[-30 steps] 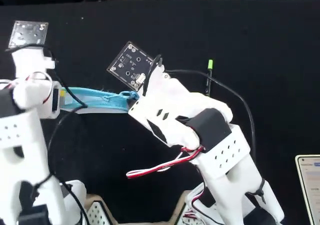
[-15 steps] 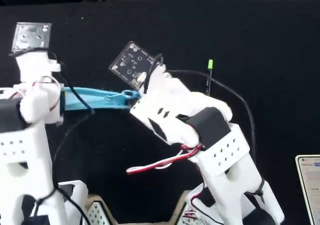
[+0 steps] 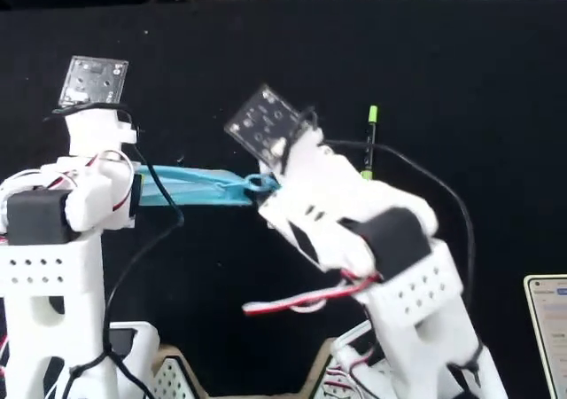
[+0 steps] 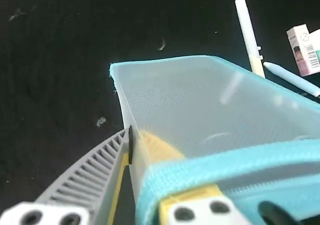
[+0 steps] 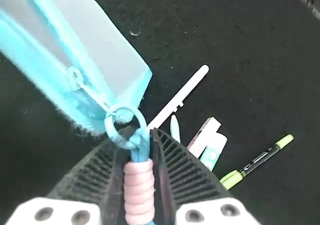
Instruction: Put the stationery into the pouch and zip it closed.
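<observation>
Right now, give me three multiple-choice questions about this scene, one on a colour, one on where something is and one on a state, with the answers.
1. What colour is the zip tape of the pouch?
A red
B black
C turquoise

2. Where is the green highlighter?
A in the pouch
B on the table
C in a cup

3. How do the right jaws stand?
A shut on the zip pull
B open over the table
C shut on a pen

Answers:
1 C, a turquoise band runs along the pouch's edge.
2 B, it lies flat on the black table, apart from the pouch.
3 A, the cord of the zip pull is pinched between them.
</observation>
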`<action>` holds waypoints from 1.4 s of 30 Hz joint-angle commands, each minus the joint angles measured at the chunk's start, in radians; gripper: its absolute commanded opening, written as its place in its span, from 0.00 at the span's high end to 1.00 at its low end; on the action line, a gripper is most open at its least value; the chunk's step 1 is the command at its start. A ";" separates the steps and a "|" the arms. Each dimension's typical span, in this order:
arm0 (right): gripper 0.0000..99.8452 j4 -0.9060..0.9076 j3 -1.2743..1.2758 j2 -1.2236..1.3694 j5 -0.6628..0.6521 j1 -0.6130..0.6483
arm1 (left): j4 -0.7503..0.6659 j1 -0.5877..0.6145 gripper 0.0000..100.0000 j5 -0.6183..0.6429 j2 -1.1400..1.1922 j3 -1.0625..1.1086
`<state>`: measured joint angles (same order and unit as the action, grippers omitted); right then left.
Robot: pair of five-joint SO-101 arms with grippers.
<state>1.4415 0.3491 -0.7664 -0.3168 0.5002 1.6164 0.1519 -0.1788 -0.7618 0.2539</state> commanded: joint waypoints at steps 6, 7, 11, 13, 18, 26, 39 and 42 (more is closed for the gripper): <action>0.99 -0.044 0.189 -0.193 -0.084 -0.061 | -0.112 0.047 0.97 -0.025 -0.012 0.048; 0.99 -0.061 0.217 -0.203 -0.086 -0.061 | -0.130 0.047 0.97 -0.025 -0.012 0.065; 0.99 -0.118 0.302 -0.251 -0.106 -0.061 | -0.163 0.047 0.97 -0.025 -0.012 0.125; 0.99 -0.138 0.315 -0.277 -0.106 -0.061 | -0.163 0.047 0.97 -0.025 -0.012 0.151; 0.99 -0.137 0.312 -0.315 -0.118 -0.061 | -0.164 0.085 0.97 -0.003 -0.012 0.208; 0.99 -0.137 0.312 -0.317 -0.120 -0.120 | -0.249 0.108 0.97 0.130 -0.012 0.318; 0.99 -0.137 0.331 -0.317 -0.120 -0.130 | -0.256 0.058 0.97 0.183 -0.012 0.335; 0.99 -0.135 0.326 -0.325 -0.170 -0.198 | -0.262 0.054 0.97 0.184 -0.012 0.357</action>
<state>1.3096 0.6897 -1.0610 -0.4427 0.3989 1.3709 0.2010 -0.0084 -0.7802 0.5547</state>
